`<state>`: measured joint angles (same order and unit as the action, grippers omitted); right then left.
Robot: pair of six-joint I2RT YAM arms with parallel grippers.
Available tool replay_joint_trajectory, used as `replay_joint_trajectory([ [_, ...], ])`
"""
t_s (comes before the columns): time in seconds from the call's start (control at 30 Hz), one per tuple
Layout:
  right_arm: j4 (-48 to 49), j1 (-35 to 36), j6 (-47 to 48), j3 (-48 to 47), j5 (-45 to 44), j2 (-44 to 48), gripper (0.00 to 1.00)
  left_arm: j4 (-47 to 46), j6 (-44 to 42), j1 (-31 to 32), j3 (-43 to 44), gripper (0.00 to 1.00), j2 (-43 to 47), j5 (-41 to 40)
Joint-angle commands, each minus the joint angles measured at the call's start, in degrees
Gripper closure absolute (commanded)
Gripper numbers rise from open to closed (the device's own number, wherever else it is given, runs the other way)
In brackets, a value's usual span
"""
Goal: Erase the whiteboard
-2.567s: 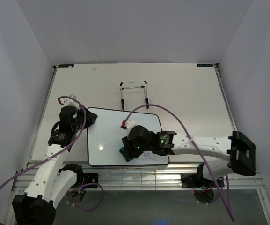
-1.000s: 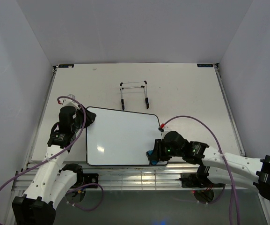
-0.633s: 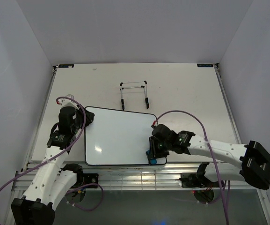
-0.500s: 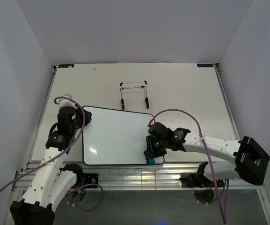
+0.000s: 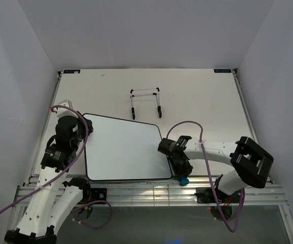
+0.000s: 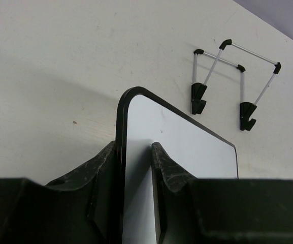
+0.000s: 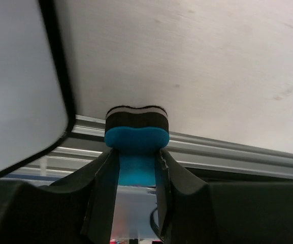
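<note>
My left claw (image 6: 134, 157) is clamped on the edge of the whiteboard (image 5: 123, 150), which sticks out ahead of it (plain glossy white). Meanwhile my right claw (image 7: 136, 157) squeezes the blue eraser (image 7: 136, 133), with the board's corner just beside it.

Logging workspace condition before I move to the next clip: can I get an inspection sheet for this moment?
Surface: white table, a few small marks.
Job's things: whiteboard held tilted over the table, no writing visible; blue eraser off the board, past its near right corner.
Clutter: wire stand behind the board, apart from it.
Grippers: left gripper shut on the whiteboard's edge; right gripper shut on the blue eraser.
Cables: a purple cable loops over each arm.
Surroundings: white walls; metal rail along the near edge.
</note>
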<state>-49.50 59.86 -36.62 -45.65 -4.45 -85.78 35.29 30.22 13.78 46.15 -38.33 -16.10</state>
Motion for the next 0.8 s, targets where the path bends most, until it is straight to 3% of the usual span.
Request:
replay_joint_trajectory([
  [0.0, -5.6, -0.4, 2.2, -3.1, -7.1, 2.4, 0.92, 1.2, -2.4, 0.0, 3.4, 1.00, 1.1, -1.6],
  [0.1, -4.8, -3.7, 3.3, -8.6, -10.1, 8.8, 0.92, 0.6, -3.4, 0.0, 4.0, 1.00, 1.2, 2.3],
  [0.27, -1.7, -22.3, 13.2, -11.2, -9.0, 13.5, 0.92, -1.6, -3.8, 0.0, 3.7, 1.00, 1.5, 10.5],
  [0.43, 2.6, -37.1, 20.2, -11.6, -6.6, 8.2, 0.90, -4.1, -2.1, 0.0, 1.3, 1.00, 2.6, 13.7],
  [0.63, 12.6, -45.2, 23.8, -9.1, -0.1, 0.1, 0.84, -7.5, -1.1, 0.1, -1.7, 1.00, 1.9, 16.0],
  [0.77, 16.3, -46.8, 24.9, -8.9, 1.7, -5.2, 0.80, -9.5, 0.3, 0.0, -3.0, 1.00, -0.9, 18.4],
])
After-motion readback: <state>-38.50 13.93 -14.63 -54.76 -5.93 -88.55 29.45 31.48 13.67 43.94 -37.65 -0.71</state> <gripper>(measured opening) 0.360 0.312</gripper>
